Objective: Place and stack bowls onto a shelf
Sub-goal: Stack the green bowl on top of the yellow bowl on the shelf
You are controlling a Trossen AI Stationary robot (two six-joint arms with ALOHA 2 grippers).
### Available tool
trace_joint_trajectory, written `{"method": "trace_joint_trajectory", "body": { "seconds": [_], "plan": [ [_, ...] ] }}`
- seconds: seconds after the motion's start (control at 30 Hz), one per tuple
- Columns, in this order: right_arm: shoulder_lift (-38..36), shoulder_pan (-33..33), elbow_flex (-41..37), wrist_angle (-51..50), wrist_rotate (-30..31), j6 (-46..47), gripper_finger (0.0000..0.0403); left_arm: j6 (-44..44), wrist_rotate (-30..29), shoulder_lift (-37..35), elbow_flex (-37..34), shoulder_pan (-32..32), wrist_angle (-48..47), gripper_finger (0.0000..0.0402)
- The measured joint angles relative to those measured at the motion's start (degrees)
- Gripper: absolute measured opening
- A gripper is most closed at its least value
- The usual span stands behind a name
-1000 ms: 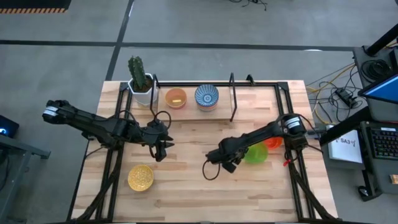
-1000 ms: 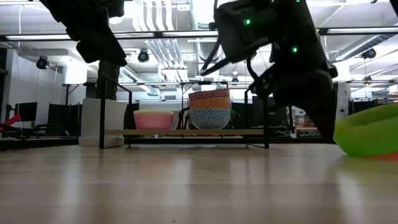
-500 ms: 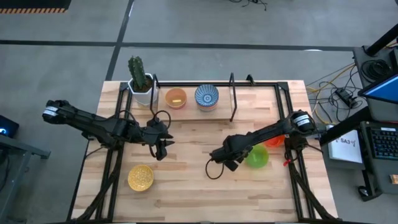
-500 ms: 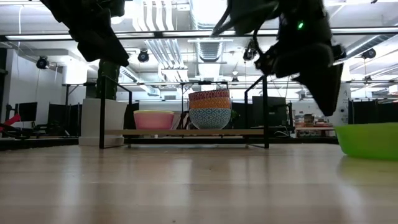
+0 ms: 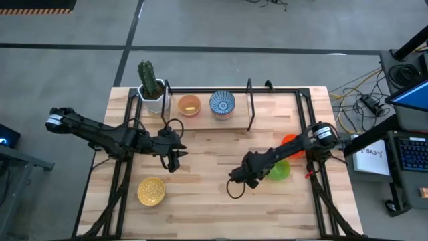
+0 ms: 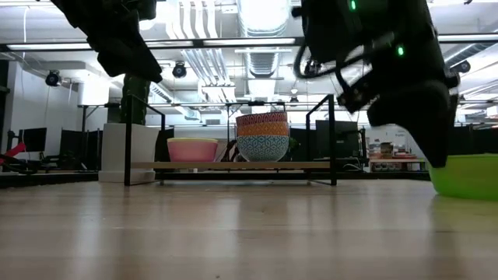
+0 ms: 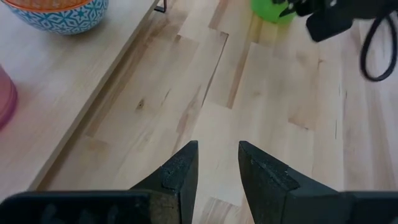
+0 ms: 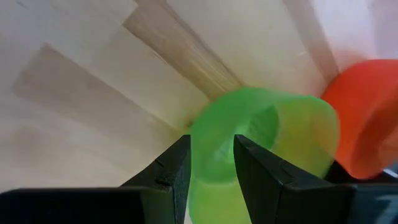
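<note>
My right gripper (image 5: 267,171) (image 8: 211,163) is part open around the wall of the green bowl (image 5: 280,169) (image 6: 467,175) at the table's right side. The red-orange bowl (image 5: 289,140) (image 8: 367,124) rests just beyond it. A yellow bowl (image 5: 151,191) sits on its base near the table's near left. On the shelf (image 5: 267,107) stand a stack with an orange and yellow top (image 5: 189,105) and a blue-and-white patterned stack (image 5: 222,104) (image 6: 262,136). My left gripper (image 5: 173,165) (image 7: 217,168) hangs narrowly open over bare wood left of the middle. My right gripper straddles the green bowl's near wall at the rim (image 8: 208,146), one finger (image 8: 258,168) inside the hollow and one outside. The fingers come in slanting from the table's left. The bowl's rim looks level in the low view; whether its base touches the table I cannot tell.
A white pot with a cactus (image 5: 150,84) stands at the shelf's left end. Black uprights (image 5: 250,100) rise from the shelf rails. The tabletop (image 5: 207,201) shows bare wood between the yellow bowl and my right arm.
My right gripper has moved toward the table's near right, taking the green bowl along. The bowl was tilted a second ago and now sits level and lower. More of the red-orange bowl shows behind it.
</note>
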Motion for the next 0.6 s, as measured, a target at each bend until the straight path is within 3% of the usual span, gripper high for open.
{"method": "trace_joint_trajectory", "body": {
  "seconds": [0.17, 0.3, 0.43, 0.6],
  "plan": [
    [0.04, -0.02, -3.70, 7.05, -0.04, -1.38, 0.0109, -0.11, -0.15, 0.11, 0.00, 0.00, 1.06, 0.0098],
    [0.04, -0.08, -4.26, 9.98, -0.25, -3.42, 0.0079, 0.00, -1.82, 0.20, 0.00, 0.00, 1.89, 0.0098],
    [0.03, -0.44, -1.48, 11.11, -2.90, -10.13, 0.0020, 0.00, -2.49, 0.24, 0.00, 0.00, 2.43, 0.0098],
    [-0.20, -1.08, 5.55, 14.30, -6.07, -22.49, 0.0010, 0.07, -2.82, 0.24, 0.00, 0.00, 3.40, 0.0098]
  ]
}}
